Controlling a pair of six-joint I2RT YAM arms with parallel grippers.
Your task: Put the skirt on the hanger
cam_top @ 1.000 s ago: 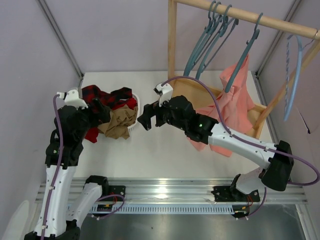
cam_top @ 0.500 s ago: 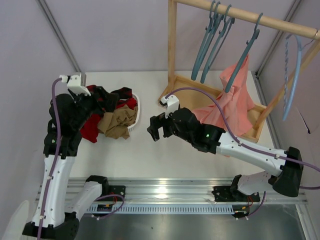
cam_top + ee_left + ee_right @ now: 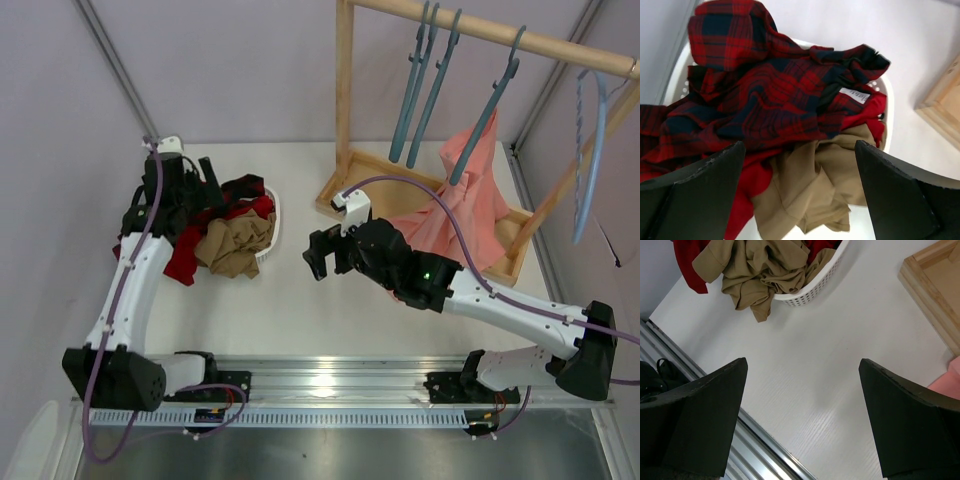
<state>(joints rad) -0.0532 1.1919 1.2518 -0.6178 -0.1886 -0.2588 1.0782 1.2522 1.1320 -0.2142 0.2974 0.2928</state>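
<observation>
The red-and-black plaid skirt lies crumpled on top of the pile in a white basket. In the left wrist view the skirt shows its white label. My left gripper is open and empty just above the pile, over the tan cloth below the skirt. My right gripper is open and empty over bare table right of the basket. Slate-blue hangers hang on the wooden rail.
A tan garment and a plain red garment spill over the basket's front. One more slate-blue hanger carries a salmon-pink garment. A paler blue hanger hangs far right. The wooden rack post stands behind my right gripper.
My left arm has swung forward and down, and its gripper now points down over the basket. My right gripper has drawn away from the basket, toward the near right. The empty hangers have swung straighter.
</observation>
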